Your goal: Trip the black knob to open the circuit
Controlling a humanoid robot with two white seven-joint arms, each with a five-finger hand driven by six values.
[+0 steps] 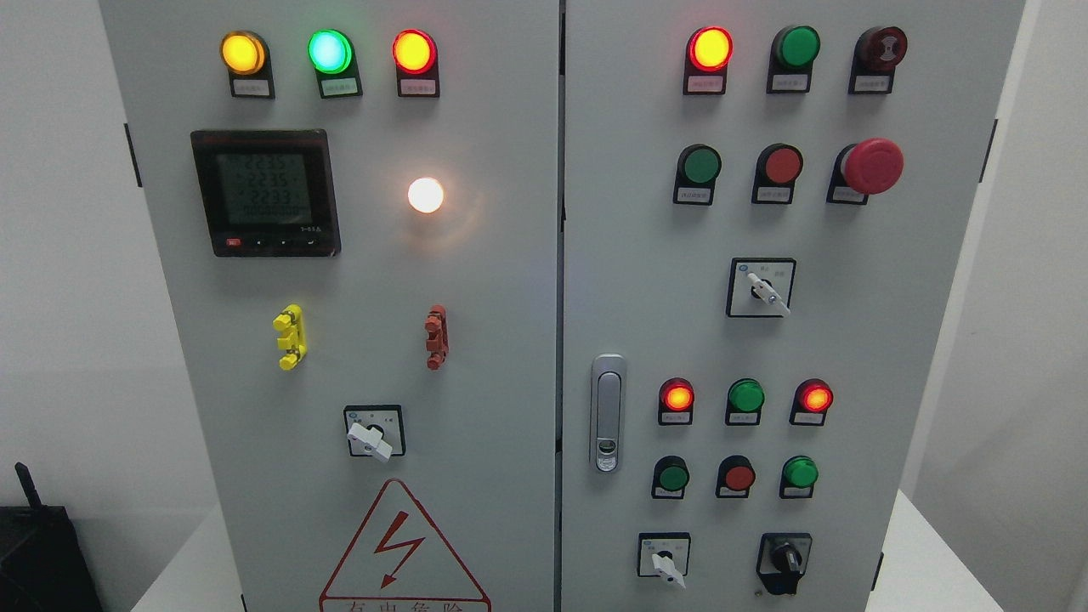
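**Black knob untouched, no hand in view yet**

White walls frame a grey two-door cabinet (pixel 476 280) that fills the head view, its doors studded with lamps, buttons and switches. Neither robot hand shows anywhere, so the state of the fingers cannot be told, and places cannot be given relative to them. The black knob (pixel 786 558) sits at the lower right of the right door, just right of a white-handled switch (pixel 665 563) and below a green button (pixel 799 473). Its handle appears to stand roughly upright, so the task looks to be at its very start: the reach has not begun. Several lamps glow, among them a red lamp (pixel 710 48) at the top of the right door. The next move likely calls for bringing one hand in low on the right side, closing around the knob's narrow handle and twisting it, while keeping clear of the neighbouring switch and the buttons above.
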